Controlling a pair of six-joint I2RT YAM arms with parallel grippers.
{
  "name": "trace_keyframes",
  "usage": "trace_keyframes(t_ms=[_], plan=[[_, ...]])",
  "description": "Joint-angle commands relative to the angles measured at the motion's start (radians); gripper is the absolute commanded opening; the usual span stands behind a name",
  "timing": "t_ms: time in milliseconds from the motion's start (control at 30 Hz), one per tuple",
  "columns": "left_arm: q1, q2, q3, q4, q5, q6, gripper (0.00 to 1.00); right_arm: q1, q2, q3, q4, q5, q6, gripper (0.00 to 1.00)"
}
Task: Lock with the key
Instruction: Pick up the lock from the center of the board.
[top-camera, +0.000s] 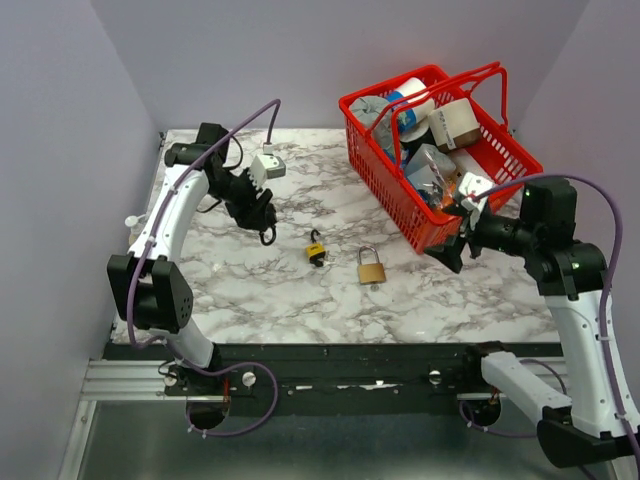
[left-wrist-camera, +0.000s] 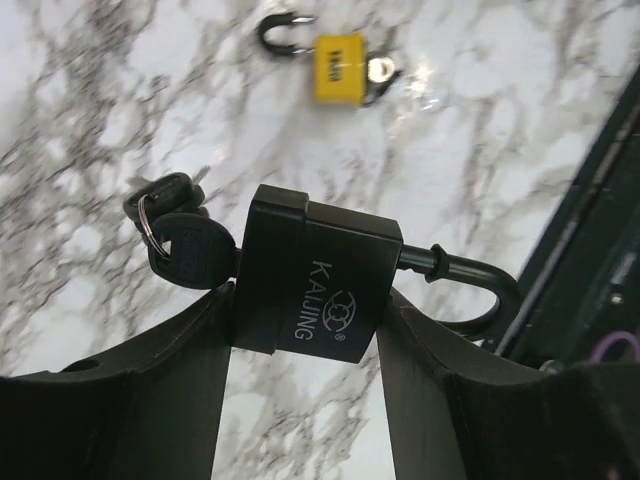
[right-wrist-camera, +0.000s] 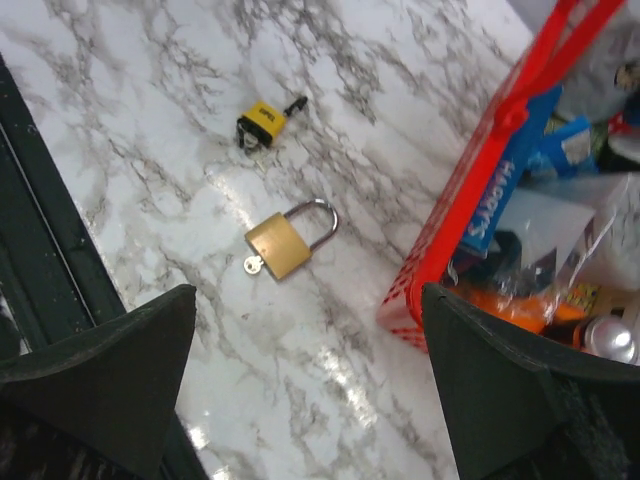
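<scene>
Over the left of the table (top-camera: 300, 290), we are clamping the black padlock (left-wrist-camera: 315, 285) in our left gripper (left-wrist-camera: 305, 320), its key (left-wrist-camera: 195, 250) already inserted; our right gripper (right-wrist-camera: 308, 300) is hanging wide apart by the basket (top-camera: 395, 205), so closing the shackle (left-wrist-camera: 485, 285) and turning the key are seemingly remaining

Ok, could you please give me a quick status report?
Left gripper shut on black padlock, key inserted. Right gripper open, empty, beside red basket. Nothing in the way.

A red basket (top-camera: 388, 188) full of packets stands at the counter's (top-camera: 290, 300) far right corner. A yellow padlock (top-camera: 316, 252) and a brass padlock (top-camera: 371, 270) lie mid-counter.
</scene>
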Motion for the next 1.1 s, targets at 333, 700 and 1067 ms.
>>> trace_keyframes(t_ms=[333,700,1067], plan=[[-0.233,-0.170,0.039,-0.263,0.453,0.107,0.02,0.532,0.041,-0.049,0.478,0.098,-0.426,1.00],[-0.408,-0.174,0.028,-0.294,0.547,0.093,0.02,0.767,0.070,-0.146,0.577,0.107,-0.727,0.86],[-0.497,-0.182,0.021,-0.294,0.564,0.072,0.02,0.828,0.182,-0.099,0.420,0.188,-0.810,0.68]])
